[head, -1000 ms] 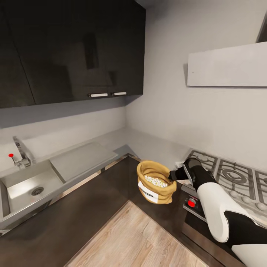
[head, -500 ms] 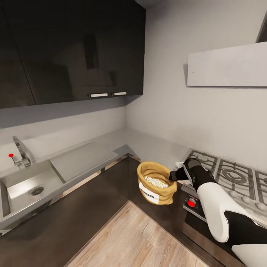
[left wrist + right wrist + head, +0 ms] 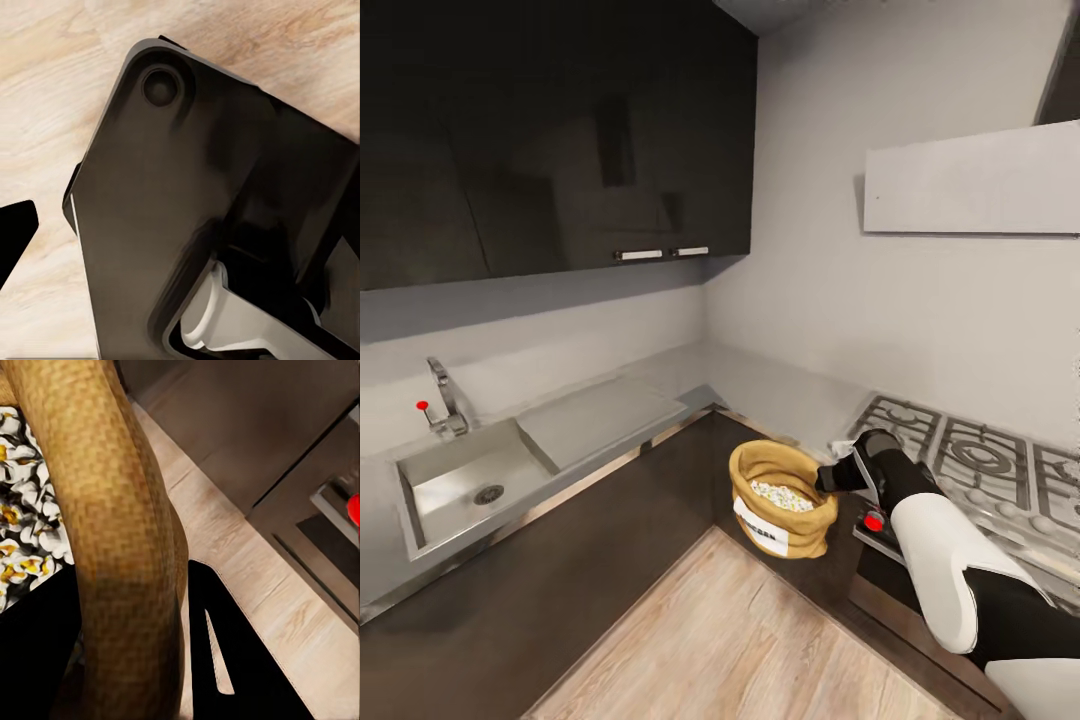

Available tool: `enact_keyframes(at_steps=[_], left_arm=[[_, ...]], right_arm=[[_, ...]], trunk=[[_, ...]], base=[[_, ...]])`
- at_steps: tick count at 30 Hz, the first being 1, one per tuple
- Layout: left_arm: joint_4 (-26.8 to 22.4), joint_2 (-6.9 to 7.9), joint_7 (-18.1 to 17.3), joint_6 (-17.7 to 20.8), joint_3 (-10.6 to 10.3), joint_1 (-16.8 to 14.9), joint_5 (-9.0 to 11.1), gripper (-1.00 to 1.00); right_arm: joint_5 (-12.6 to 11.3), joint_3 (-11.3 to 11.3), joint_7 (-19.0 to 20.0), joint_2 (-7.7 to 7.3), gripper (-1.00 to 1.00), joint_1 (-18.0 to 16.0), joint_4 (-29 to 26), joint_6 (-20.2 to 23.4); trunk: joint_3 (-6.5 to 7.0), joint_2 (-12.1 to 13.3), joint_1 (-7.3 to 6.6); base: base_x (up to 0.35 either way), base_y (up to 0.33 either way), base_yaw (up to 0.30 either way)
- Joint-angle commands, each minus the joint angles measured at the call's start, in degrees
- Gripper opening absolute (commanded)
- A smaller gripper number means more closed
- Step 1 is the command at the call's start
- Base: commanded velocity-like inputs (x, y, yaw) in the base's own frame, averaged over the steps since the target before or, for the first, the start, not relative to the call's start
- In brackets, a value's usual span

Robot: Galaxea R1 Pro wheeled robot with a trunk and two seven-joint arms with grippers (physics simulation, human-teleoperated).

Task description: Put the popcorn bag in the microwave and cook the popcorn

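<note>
I had the right end effector [image 3: 828,478] clenched on the popcorn bag's [image 3: 781,497] rolled rim, the bag hanging off the worktop [image 3: 600,415] over the floor (label partly hidden). I couldn't tell my left end effector's state.

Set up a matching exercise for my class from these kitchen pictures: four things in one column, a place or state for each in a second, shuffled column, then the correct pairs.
Things:
1. popcorn bag
2. popcorn
3. sink
4. gas hob

Places or states:
A. set into the worktop below the tap
B. heaped white and yellow inside the sack
C. rim pinched by the right claw, above the wooden floor
D. behind the right arm, by the wall

Pairs: 1-C, 2-B, 3-A, 4-D
</note>
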Motion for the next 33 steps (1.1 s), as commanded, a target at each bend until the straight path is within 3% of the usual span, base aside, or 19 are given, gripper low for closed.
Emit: enact_keyframes(at_steps=[1, 7, 13, 15, 17, 33], left_arm=[[0.0, -0.03, 0.0, -0.1, 0.4, 0.0, -0.1, 1.0], [0.1, -0.06, 0.0, 0.0, 0.3, 0.0, -0.3, 1.0], [0.1, -0.03, 0.0, 0.0, 0.2, 0.0, -0.5, 1.0], [0.1, -0.03, 0.0, 0.0, 0.1, 0.0, -0.6, 1.0], [0.1, -0.03, 0.0, 0.0, 0.0, 0.0, -0.7, 1.0], [0.1, 0.06, 0.0, 0.0, 0.1, 0.0, -0.6, 1.0]], right_arm=[[0.6, -0.3, 0.5, 0.04, -1.0, 0.0, -0.1, 0.1], [0.7, -0.3, 0.5, 0.04, -1.0, 0.0, -0.1, 0.1], [0.8, -0.2, 0.3, 0.04, -1.0, 0.0, -0.1, 0.1], [1.8, -0.2, 0.3, 0.06, -1.0, 0.0, -0.1, 0.1], [3.4, -0.2, 0.4, 0.12, -1.0, 0.0, -0.1, 0.1], [3.6, -0.5, 0.4, -0.13, -1.0, 0.0, -0.1, 0.2]], trunk=[[-0.04, -0.1, -0.01], [-0.04, -0.1, -0.01], [-0.04, -0.1, -0.01], [-0.04, -0.1, -0.01], [-0.04, -0.1, -0.01], [-0.04, -0.1, -0.01]], base=[[-0.31, 0.145, 0.0], [-0.311, 0.15, -0.015], [-0.302, 0.174, -0.236], [-0.219, 0.158, -0.284], [-0.047, 0.036, -0.285], [-0.002, 0.002, -0.286]])
